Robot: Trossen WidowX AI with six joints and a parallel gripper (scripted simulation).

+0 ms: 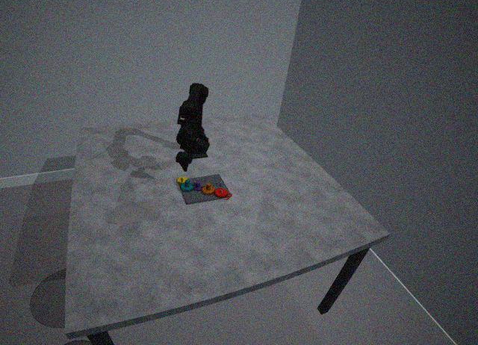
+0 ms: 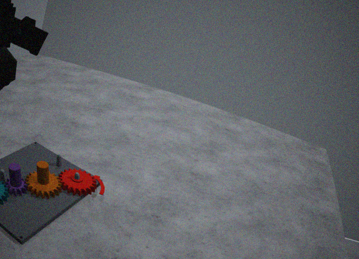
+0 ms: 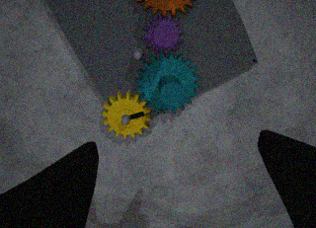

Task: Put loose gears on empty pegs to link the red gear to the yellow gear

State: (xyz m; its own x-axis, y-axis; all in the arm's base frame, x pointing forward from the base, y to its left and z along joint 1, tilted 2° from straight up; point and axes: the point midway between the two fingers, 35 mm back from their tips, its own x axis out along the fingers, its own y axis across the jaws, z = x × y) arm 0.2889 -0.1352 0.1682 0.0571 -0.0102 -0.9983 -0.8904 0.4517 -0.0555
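The grey board [image 1: 193, 199] [image 2: 31, 217] [image 3: 217, 45] carries a row of gears. The red gear [image 1: 221, 193] [image 2: 69, 181] is at one end, beside the orange gear [image 1: 208, 190] [image 2: 42, 179] [image 3: 170, 2]. Then come the purple gear [image 1: 197, 187] [image 2: 14, 175] [image 3: 164, 35], the teal gear [image 1: 187, 187] [image 2: 2, 192] [image 3: 185, 92] and the yellow gear [image 1: 181, 180] [image 3: 116, 111] with its black stripe. Neighbours' teeth meet or nearly touch, and all look flat. My gripper [image 3: 182, 145] is open and empty, raised beyond the board's yellow-gear end.
One bare peg [image 2: 58, 161] stands near the red gear, and another bare peg [image 3: 137, 54] stands beside the purple and teal gears. The red arrow [image 1: 229, 196] [image 2: 101, 185] curves beside the red gear at the board's corner. No loose gear shows on the table [image 1: 251, 233] [image 2: 202, 177].
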